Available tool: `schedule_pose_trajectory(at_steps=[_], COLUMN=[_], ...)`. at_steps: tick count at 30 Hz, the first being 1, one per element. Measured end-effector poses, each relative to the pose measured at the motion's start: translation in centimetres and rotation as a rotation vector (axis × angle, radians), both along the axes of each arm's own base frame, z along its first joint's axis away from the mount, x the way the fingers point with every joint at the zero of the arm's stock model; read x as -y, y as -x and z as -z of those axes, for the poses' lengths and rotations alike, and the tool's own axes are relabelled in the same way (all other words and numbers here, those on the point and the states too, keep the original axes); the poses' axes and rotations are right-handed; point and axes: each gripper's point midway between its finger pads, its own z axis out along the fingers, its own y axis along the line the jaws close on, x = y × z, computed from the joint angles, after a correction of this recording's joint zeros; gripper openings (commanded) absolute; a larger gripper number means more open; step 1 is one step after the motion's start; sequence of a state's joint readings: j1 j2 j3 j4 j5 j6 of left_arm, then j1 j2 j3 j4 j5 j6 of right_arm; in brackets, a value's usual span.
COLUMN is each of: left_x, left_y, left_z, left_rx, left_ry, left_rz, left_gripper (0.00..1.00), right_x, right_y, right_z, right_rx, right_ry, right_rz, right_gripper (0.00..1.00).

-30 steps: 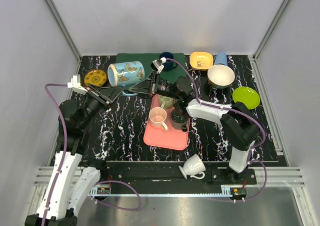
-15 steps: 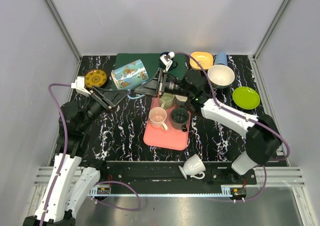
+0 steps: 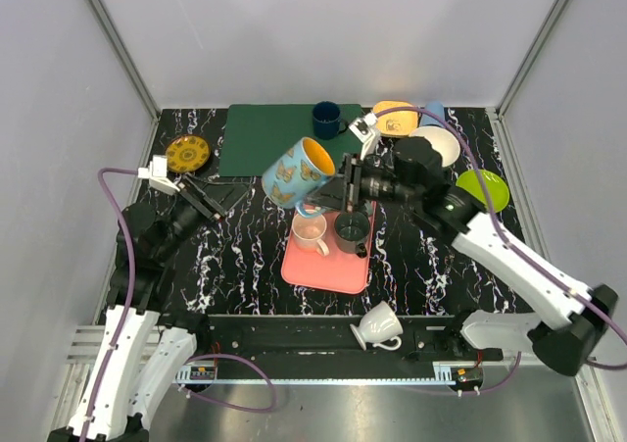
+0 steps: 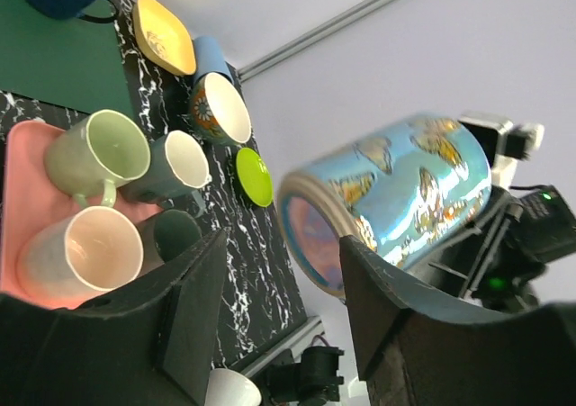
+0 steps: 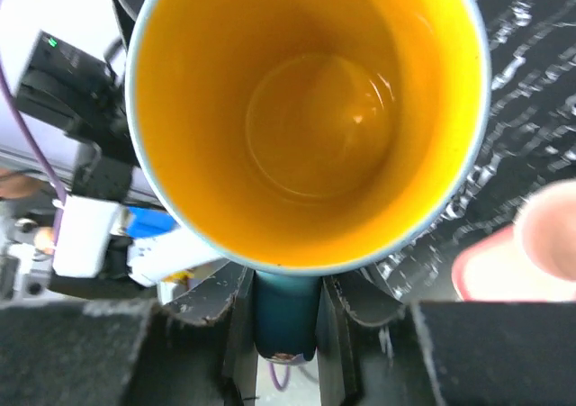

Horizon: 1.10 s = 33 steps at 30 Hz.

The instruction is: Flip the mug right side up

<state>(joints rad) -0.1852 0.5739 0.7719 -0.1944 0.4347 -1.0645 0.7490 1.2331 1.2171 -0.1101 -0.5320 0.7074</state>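
Observation:
The mug [image 3: 297, 173] is light blue with butterflies and a yellow inside. It hangs in the air over the far end of the pink tray [image 3: 338, 269], tilted, its mouth facing up and to the right. My right gripper [image 3: 330, 199] is shut on its blue handle [image 5: 286, 314]; the right wrist view looks straight into the mug [image 5: 306, 109]. My left gripper [image 3: 221, 196] is open and empty, left of the mug and apart from it. The left wrist view shows the mug [image 4: 396, 199] beyond the left gripper [image 4: 283, 311].
The tray holds a pink mug [image 3: 310, 230] and a dark mug [image 3: 351, 228]. A green mat [image 3: 265, 128] and a navy mug [image 3: 326, 119] lie at the back. A bowl [image 3: 439, 144], a green plate [image 3: 482, 189] and a yellow dish [image 3: 391, 117] stand right. A white cup [image 3: 377, 325] lies at the front.
My right gripper has carried the mug from the back left toward the tray and turned it, so its yellow mouth now faces up and right. The left arm has barely moved.

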Motion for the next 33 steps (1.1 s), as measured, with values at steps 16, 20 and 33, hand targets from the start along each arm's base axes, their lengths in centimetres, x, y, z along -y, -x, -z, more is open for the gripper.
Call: schedule_pose_trajectory(at_steps=[16,20,33], left_x=[-2.1,-2.4,-2.6], left_y=[-0.4,-0.6,-0.5], left_z=[3.4,4.5,8.0], left_rx=[-0.070,-0.092,-0.164], left_ry=[-0.105,-0.117,-0.140], left_rz=[-0.127,-0.143,-0.150], left_gripper=[0.56,0.56,0.56], right_x=[9.7,10.8,11.5], right_y=[5.8,7.0,6.9], right_z=[11.1,15.1,22.4], right_rx=[0.114,0.077,0.015], right_ry=[0.640,0.764,0.915], right_rz=[0.078,0.047,0.052], right_gripper=[0.00,0.00,0.00])
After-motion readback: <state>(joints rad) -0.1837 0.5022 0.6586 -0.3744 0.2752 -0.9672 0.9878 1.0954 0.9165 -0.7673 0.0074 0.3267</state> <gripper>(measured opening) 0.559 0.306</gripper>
